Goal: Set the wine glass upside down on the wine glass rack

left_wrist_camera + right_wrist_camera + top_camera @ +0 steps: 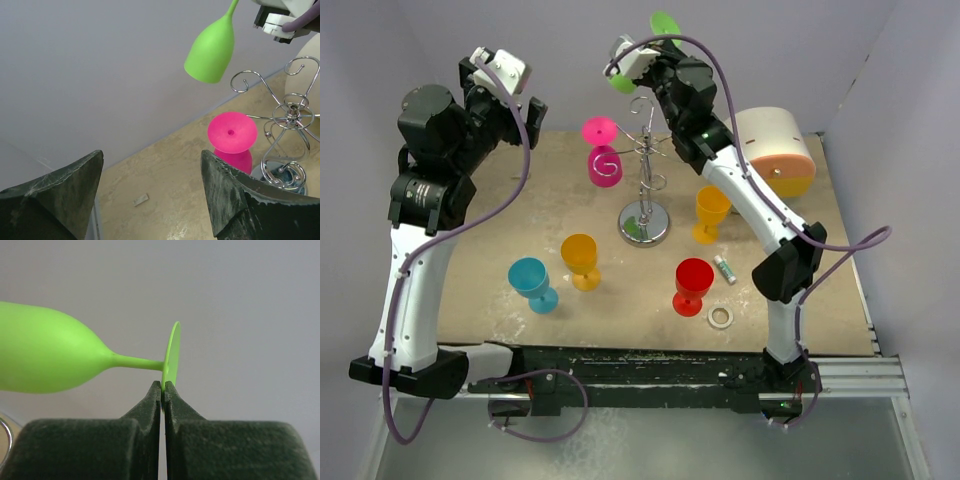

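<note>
My right gripper (163, 384) is shut on the rim of the foot of a green wine glass (45, 357). It holds the glass high in the air, tilted with the bowl pointing down-left, above and behind the chrome wine glass rack (645, 170). The green glass shows in the top view (623, 82) and the left wrist view (212, 50). A pink glass (603, 160) hangs upside down on the rack's left arm. My left gripper (152, 155) is open and empty, raised at the far left, looking toward the rack (292, 112).
Upright glasses stand on the table: yellow (581, 258), blue (532, 282), red (693, 283) and orange (711, 212). A round white-and-orange drawer box (775, 150) sits at the back right. A white ring (720, 317) and a small tube (725, 268) lie near the red glass.
</note>
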Available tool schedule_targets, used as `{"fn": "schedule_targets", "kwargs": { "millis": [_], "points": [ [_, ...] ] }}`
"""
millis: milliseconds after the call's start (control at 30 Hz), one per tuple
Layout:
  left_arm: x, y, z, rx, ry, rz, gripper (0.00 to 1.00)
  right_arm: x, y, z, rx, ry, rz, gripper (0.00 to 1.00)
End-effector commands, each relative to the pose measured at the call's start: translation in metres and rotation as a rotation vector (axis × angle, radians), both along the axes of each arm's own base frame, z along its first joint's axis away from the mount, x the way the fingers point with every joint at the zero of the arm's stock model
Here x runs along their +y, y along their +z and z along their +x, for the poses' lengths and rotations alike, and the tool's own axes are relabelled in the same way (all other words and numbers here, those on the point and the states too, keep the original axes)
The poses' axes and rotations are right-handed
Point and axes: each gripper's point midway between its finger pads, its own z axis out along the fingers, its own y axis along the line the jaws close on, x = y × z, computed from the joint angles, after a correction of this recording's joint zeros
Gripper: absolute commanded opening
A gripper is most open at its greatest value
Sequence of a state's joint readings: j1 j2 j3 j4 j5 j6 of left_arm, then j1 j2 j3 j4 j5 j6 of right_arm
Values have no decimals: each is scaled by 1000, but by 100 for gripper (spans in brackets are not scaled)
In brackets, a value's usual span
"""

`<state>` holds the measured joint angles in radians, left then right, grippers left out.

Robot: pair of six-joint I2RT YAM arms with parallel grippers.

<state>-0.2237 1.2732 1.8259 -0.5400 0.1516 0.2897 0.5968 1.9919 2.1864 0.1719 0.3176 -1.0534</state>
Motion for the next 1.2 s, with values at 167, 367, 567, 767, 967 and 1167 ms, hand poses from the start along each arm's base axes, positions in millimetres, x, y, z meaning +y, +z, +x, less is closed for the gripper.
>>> {"fn": "schedule_targets", "kwargs": {
  "millis": [167,367,567,767,967,1167],
  "points": [
    [7,22,-16,-72,-9,-29,82,27,10,-1,-103,100,-160,0],
    [13,26,-20,-86,7,-33,82,49,-14,-3,-31,220,-258,0],
    [18,24,-18,-83,21,-33,82,67,-33,-16,34,361,-319,0],
    [17,25,-18,-85,18,-31,82,71,-51,-23,79,408,-383,0],
    [19,25,-18,-88,26,-23,82,71,-55,-29,91,427,-422,0],
    [19,23,-18,-86,28,-18,82,69,-54,-34,81,436,-482,0]
  ]
}}
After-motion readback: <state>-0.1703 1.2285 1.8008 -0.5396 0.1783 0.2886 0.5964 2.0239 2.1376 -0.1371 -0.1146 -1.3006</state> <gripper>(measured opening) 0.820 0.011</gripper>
